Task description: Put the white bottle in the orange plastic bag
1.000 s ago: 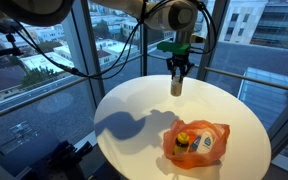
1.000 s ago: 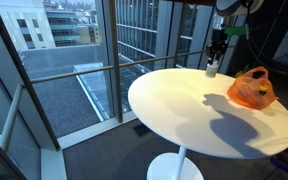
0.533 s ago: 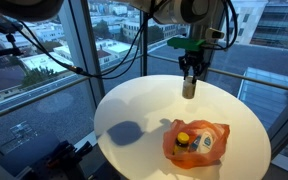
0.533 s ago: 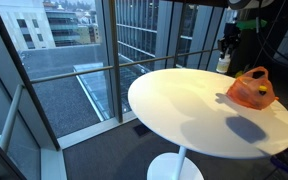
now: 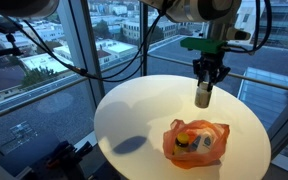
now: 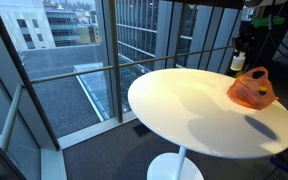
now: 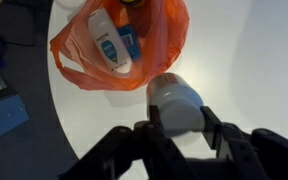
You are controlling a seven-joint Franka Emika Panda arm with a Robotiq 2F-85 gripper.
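Observation:
My gripper (image 5: pixel 203 84) is shut on the white bottle (image 5: pixel 202 95) and holds it upright in the air above the round white table (image 5: pixel 134 115), just behind the orange plastic bag (image 5: pixel 196 142). The gripper (image 6: pixel 238 52) also shows in an exterior view with the bottle (image 6: pixel 238 61) above and left of the bag (image 6: pixel 252 88). In the wrist view the bottle (image 7: pixel 176 103) sits between the fingers (image 7: pixel 212 128), and the open bag (image 7: pixel 119 45) lies just beyond it, with a white and blue item and other things inside.
The table stands beside tall glass windows (image 5: pixel 44 60) with a railing outside. Black cables (image 5: pixel 44 50) hang near the glass. The table's pedestal base (image 6: pixel 174 168) stands on dark carpet.
My gripper has carried the white bottle across the table toward the orange bag. The bag has not moved.

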